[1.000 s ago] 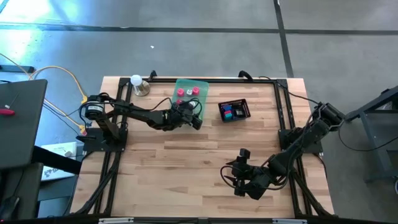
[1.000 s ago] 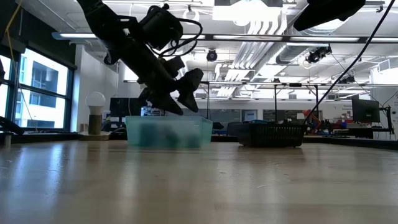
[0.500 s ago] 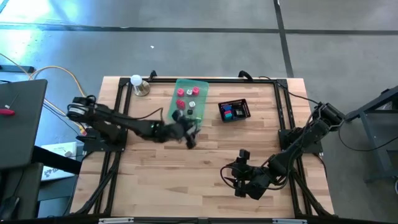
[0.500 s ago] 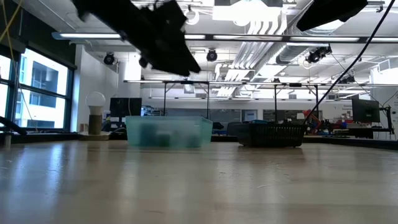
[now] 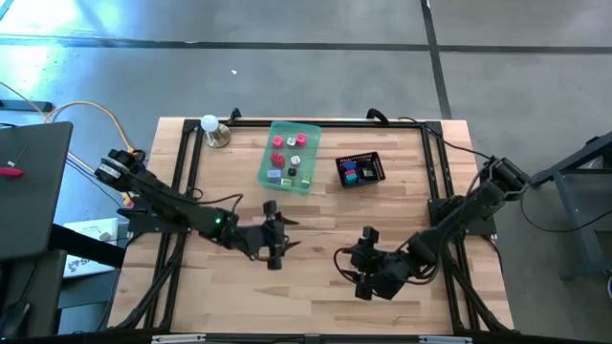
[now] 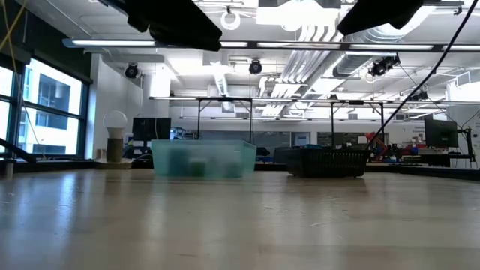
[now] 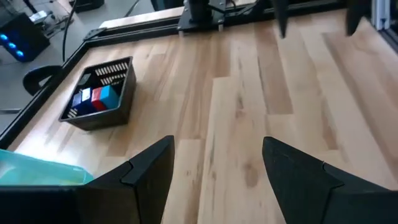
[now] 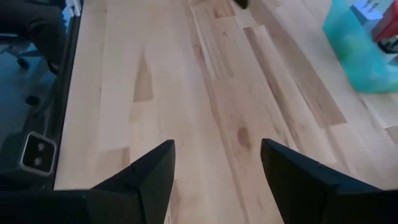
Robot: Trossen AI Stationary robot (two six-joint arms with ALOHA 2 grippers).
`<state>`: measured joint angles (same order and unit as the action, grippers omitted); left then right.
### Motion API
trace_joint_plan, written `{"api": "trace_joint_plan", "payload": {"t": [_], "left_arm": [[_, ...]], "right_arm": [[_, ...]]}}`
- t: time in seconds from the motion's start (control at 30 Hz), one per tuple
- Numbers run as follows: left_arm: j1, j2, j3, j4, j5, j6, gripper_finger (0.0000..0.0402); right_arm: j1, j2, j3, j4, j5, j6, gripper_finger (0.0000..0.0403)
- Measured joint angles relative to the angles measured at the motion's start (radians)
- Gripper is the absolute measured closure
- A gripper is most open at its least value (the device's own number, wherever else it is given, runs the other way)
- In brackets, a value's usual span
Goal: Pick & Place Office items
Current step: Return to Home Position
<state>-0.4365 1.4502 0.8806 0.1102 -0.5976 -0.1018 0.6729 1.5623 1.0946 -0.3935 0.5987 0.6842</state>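
The office items (image 5: 291, 161) that show are all contained. Pink and red pieces (image 5: 278, 142) and a few darker and paler ones lie in the translucent green tray (image 5: 264, 172) near the counter's (image 5: 325, 210) far edge. Blue, teal and red pieces (image 7: 92, 98) sit in the black mesh basket (image 5: 382, 167) just right of it. The pieces are too small to tell which way each points. The tray's long axis runs from the far edge toward the near edge, slightly skewed; the basket's runs roughly along the far edge.

The left gripper (image 5: 277, 233) hangs over the counter's middle, jaws spread wide and empty. The right gripper (image 5: 349, 266) hangs closer to the near edge, jaws also wide apart with nothing between them. The two face each other and are near. In going home, I judge the main risk is the grippers or their cables clipping one another if both swing inward. The left arm could also catch the tray's near corner and spill sorted pieces.
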Motion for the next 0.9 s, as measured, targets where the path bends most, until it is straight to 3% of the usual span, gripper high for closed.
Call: {"api": "trace_joint_plan", "payload": {"t": [0.27, 0.4, 0.57, 0.73, 0.83, 0.9], "left_arm": [[-0.039, 0.000, 0.000, 0.006, -0.002, -0.183, 0.0167], [-0.044, 0.000, 0.000, 0.023, -0.009, -0.203, 0.0167], [-0.045, 0.000, 0.000, 0.029, -0.036, -0.188, 0.0178], [-0.056, -0.034, 0.000, -0.062, -0.040, -0.282, 0.0241], [-0.071, -0.121, 0.000, -0.225, -0.092, -0.322, 0.0302], [-0.079, -0.201, 0.000, -0.350, -0.105, -0.384, 0.0345]], "right_arm": [[-0.057, 0.000, 0.000, 0.005, 0.000, -0.017, 0.0178], [-0.082, 0.000, 0.000, 0.005, 0.001, -0.092, 0.0180], [-0.094, 0.000, 0.000, -0.005, 0.007, -0.174, 0.0222], [-0.082, 0.000, 0.000, -0.093, 0.058, -0.184, 0.0317], [-0.070, -0.018, 0.000, -0.271, 0.122, -0.120, 0.0383], [-0.063, -0.043, 0.000, -0.382, 0.159, -0.024, 0.0394]]}}
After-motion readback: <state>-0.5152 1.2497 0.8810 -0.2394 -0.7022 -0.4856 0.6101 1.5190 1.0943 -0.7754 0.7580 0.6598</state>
